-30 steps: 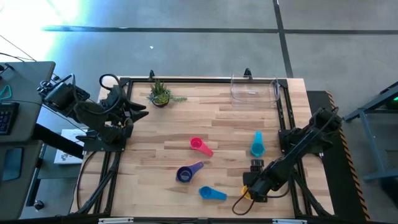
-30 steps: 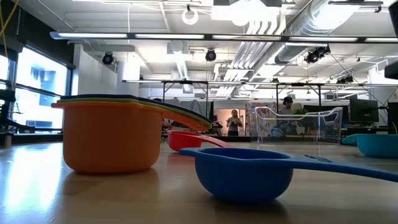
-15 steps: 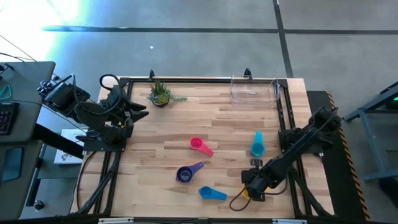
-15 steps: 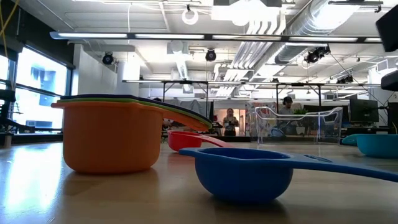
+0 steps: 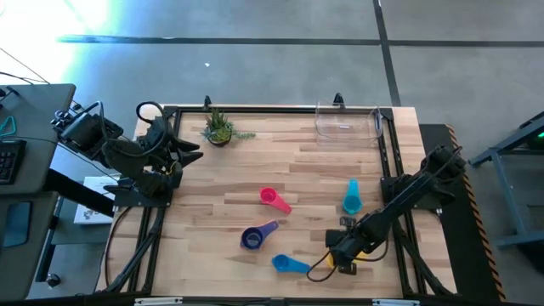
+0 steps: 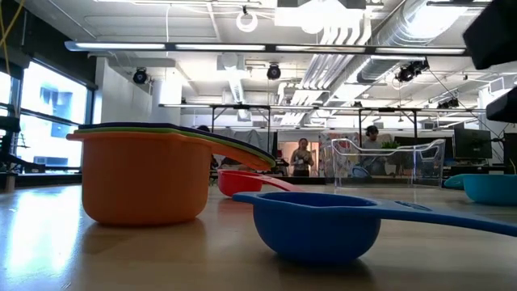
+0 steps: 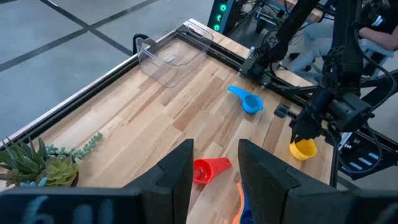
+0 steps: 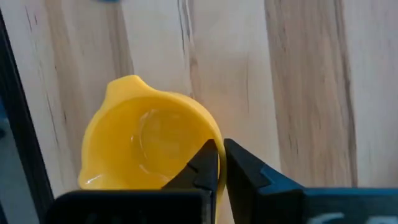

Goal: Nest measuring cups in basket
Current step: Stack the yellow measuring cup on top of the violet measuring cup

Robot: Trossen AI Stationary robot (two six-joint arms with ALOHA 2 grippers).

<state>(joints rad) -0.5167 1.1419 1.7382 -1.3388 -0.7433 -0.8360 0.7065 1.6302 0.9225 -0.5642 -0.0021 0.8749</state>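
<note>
a: where's the right gripper (image 5: 342, 255)?
b: lower right of the high view, low over the table, right of the blue cup (image 5: 289, 264). its fingers (image 8: 208, 163) are pinched nearly together on the rim of the yellow cup (image 8: 148, 144); the wrist view shows the rim caught between them.

a: and the left gripper (image 5: 189, 150)?
b: parked at the left edge of the high view, near the potted plant (image 5: 218, 128). jaws partly apart, nothing between them.

a: the other measuring cups?
b: in the high view the pink cup (image 5: 273, 199) sits mid-table, the purple cup (image 5: 255, 235) below it, and the blue one further down toward the bottom edge. the teal cup (image 5: 351, 198) lies right of centre. in the low view an orange cup (image 6: 147, 176) fills the left side with more cups nested in it; i can't tell how many.

a: the basket (image 5: 347, 121)?
b: top right of the table in the high view, against the black frame (image 5: 272, 110), well apart from every cup. i see no cup in it.
</note>
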